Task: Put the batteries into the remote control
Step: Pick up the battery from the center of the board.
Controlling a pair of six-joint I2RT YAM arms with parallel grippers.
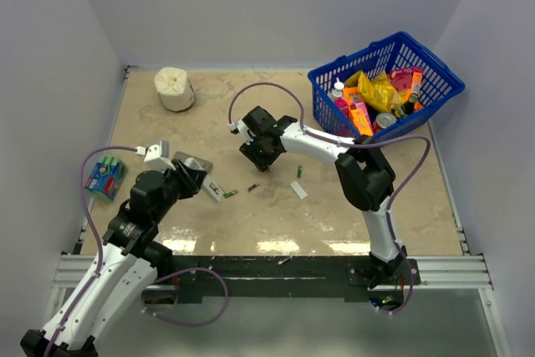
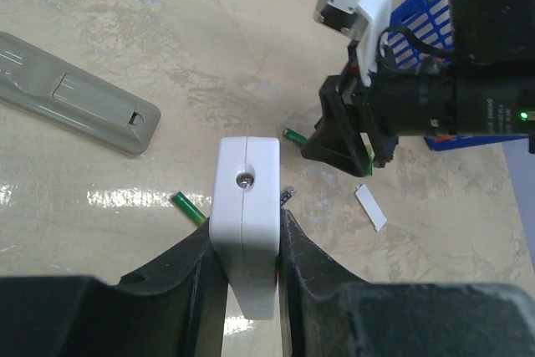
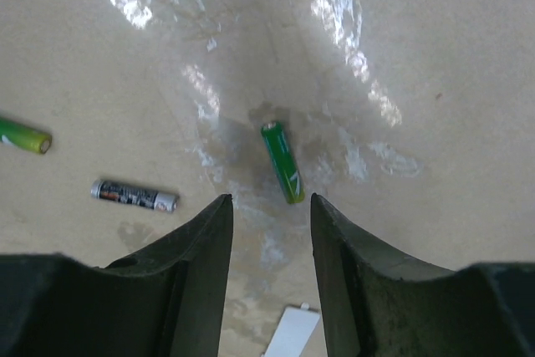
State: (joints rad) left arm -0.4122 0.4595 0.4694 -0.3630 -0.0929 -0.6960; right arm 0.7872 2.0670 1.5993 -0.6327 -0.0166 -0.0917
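Closest in, the left gripper (image 2: 245,223) has its jaws clamped on the two long sides of the white remote control (image 2: 245,177), which sticks out forward from between the fingers, over the beige table (image 1: 351,215). Whether the remote's far end touches the surface cannot be told. One green battery (image 2: 188,206) lies on the table just beside the remote, on its left in the wrist view and partly hidden by it. The tip of a dark battery (image 2: 287,196) shows just beside the remote on the right. Out at the table's left edge, level with this gripper, sits a shrink-wrapped pack of green cells (image 1: 104,177). A little farther on, a grey remote-shaped bar (image 2: 75,102) lies flat, apart from the white remote. A small flat white rectangle (image 2: 371,206), possibly a battery cover, lies alone near mid-table. Beyond that, the right gripper (image 3: 269,202) points down at the table with its jaws apart and nothing between them. A second green battery (image 3: 282,162) lies just past its fingertips, roughly in line with the gap, touched by neither finger. Farthest away, a white roll (image 1: 174,88) stands near the back left corner, and a blue plastic basket (image 1: 384,81), filled with bright packets and bottles, sits at the back right.
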